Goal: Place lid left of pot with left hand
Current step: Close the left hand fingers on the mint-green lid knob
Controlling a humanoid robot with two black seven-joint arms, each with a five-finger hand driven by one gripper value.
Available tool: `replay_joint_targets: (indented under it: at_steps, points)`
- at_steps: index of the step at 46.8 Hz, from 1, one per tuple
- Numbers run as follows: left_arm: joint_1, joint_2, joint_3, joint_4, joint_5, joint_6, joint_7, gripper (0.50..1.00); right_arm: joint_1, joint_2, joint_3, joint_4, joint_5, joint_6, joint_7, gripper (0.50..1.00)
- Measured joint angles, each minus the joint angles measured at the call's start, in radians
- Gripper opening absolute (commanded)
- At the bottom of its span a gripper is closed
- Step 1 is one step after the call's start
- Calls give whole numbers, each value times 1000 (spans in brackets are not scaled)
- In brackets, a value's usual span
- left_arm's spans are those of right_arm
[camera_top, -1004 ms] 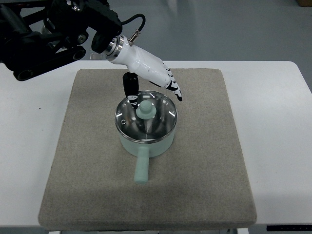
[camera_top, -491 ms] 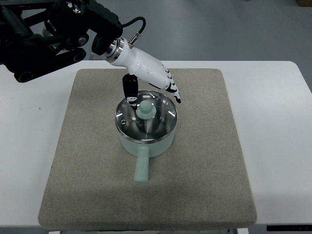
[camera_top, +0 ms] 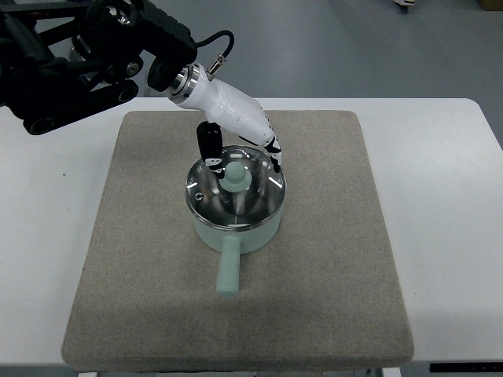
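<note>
A white table (camera_top: 47, 236) carries a grey mat (camera_top: 141, 275) with bare room left of the mint pot (camera_top: 236, 228). The glass lid (camera_top: 236, 188) sits on the pot (knob upright). The left hand (camera_top: 236, 129) hovers over its far rim, fingers loosely spread, grasping nothing.

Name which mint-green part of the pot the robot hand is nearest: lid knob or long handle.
The lid knob; the left robot hand hovers just behind it, while the long handle sticks out toward the camera.
</note>
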Motion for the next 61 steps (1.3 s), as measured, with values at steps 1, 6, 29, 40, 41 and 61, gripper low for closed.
replay_joint_targets:
  at_steps: [1,6,29,40,41,61]
  points:
    - [0,0,0,0,0,0,0,887,0,0,0,0,0,0,0,924]
    - [0,0,2,0,1,-1,0,885,0,0,0,0,0,0,0,923]
    - [5,0,3,0,1,-2,0,784,0,0,0,0,0,0,0,924]
    - [3,0,3,2,1,-2,0,741,0,0,0,0,0,0,0,924]
    - [3,0,3,2,2,-2,0,739,0,0,0,0,0,0,0,924]
    - [4,0,3,-4,2,-4,0,500,0,0,0,0,0,0,0,924]
